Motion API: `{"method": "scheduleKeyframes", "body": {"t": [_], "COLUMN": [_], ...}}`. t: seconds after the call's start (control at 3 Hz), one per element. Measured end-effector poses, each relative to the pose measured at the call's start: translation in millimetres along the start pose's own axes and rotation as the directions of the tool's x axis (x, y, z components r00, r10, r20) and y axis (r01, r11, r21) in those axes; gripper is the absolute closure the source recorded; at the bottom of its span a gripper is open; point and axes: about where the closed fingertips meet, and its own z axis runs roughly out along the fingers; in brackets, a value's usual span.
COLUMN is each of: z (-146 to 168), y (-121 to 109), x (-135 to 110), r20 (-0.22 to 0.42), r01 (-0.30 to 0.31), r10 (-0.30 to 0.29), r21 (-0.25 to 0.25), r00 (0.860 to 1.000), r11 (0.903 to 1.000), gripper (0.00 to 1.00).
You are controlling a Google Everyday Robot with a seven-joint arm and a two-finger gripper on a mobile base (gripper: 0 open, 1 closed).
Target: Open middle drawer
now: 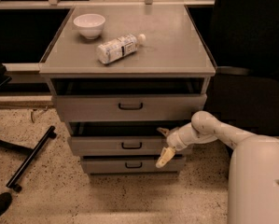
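The grey cabinet has three drawers. The middle drawer (pixel 115 145) has a small black loop handle (pixel 131 145) and stands slightly out from the cabinet, with a dark gap above it. My gripper (pixel 164 144) is at the right end of this drawer's front, to the right of the handle. It is open, with one finger (pixel 163 131) at the drawer's top edge and the other finger (pixel 166 157) below it. My white arm (pixel 213 130) reaches in from the right.
The top drawer (pixel 129 107) also stands slightly out, and the bottom drawer (pixel 132 164) sits under the middle one. A white bowl (pixel 89 24) and a lying plastic bottle (pixel 118 47) rest on the cabinet top. A black chair base (pixel 29 157) is on the floor at left.
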Motion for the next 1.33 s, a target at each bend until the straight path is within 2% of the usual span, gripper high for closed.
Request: {"method": "scheduleKeyframes", "body": {"t": [0.33, 0.67, 1.0, 1.33], "z": [-6.5, -6.5, 2.0, -2.2], "y": [11.7, 11.7, 15.2, 41.2], "x": [2.2, 2.1, -7.1, -15.1], "r20": [-0.002, -0.002, -0.031, -0.083], "r01": [-0.021, -0.021, -0.008, -0.028], "r10": [0.021, 0.021, 0.007, 0.019], "r21": [-0.006, -0.006, -0.044, -0.102], "r00": [1.0, 1.0, 1.0, 0.996], "r11": [0.9998, 0.9998, 0.999, 0.9944], "gripper": [0.0, 0.0, 0.0, 0.0]}}
